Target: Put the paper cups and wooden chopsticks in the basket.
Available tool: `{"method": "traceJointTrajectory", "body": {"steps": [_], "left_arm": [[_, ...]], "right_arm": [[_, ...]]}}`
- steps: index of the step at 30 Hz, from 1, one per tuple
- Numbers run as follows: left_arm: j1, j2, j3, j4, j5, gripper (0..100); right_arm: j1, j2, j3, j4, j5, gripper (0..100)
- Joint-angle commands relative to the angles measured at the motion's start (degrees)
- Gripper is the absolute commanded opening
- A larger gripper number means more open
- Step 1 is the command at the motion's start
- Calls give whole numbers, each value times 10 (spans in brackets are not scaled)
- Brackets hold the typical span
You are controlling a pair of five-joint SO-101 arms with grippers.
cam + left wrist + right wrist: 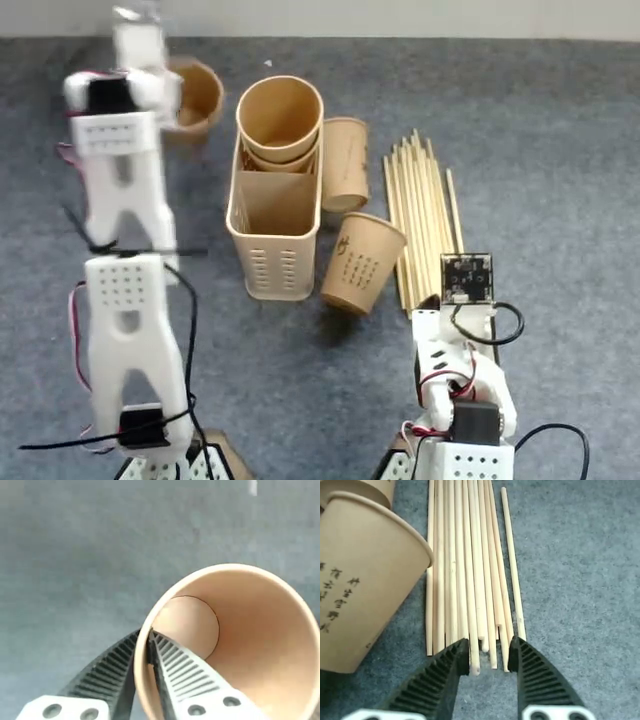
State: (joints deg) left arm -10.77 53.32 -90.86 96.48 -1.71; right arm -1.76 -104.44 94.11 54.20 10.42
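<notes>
Grey table [560,120]; basket [270,265] mid-table, stacked cups [280,115] in its far compartment.
Left gripper [150,639] clenched on a cup [250,630] rim, left of the basket's far end; two loose cups [362,262] lie between basket and chopsticks [425,210]; right gripper [489,647] spread, straddling some of their near ends.

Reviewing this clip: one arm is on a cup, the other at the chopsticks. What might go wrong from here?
1. The left claw pinches just the thin wall of a paper cup, which may buckle or slip in transit.
2. The right claw stands open around the ends of a few chopsticks; closing could grab some and scatter the rest.
3. A lying cup rests beside the bundle and may roll if sticks shift.
</notes>
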Motion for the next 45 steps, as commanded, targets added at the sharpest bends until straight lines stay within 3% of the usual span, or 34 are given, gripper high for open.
{"method": "traceJointTrajectory", "body": {"steps": [1, 9, 12, 15, 21, 24, 28, 34, 38, 40, 45], "left_arm": [[15, -214, -13, 48, -4, 4], [185, -462, 124, 32, -2, 4], [201, -483, 204, 16, 33, 5], [201, -483, 276, 1, 71, 5], [198, -483, 427, -39, 76, 17], [201, -483, 460, -45, 76, 106], [198, -493, 434, -51, 73, 204], [149, -509, 287, -48, 74, 200], [91, -505, 281, 5, 76, 200], [81, -493, 322, 46, 75, 200], [90, -468, 516, 51, 77, 200]], "right_arm": [[-5, -6, 5, -12, 5, 142], [-5, -6, 5, -12, 5, 142], [-5, -6, 5, -12, 5, 142], [-5, -6, 5, -12, 5, 142], [-5, -6, 5, -12, 5, 142], [-5, -6, 5, -12, 5, 142], [-5, -6, 5, -12, 5, 142], [-5, -6, 5, -12, 5, 142], [-5, -4, 5, -12, 5, 142], [-5, -2, 5, -12, 5, 142], [-3, 0, 0, -9, 5, 142]]}}
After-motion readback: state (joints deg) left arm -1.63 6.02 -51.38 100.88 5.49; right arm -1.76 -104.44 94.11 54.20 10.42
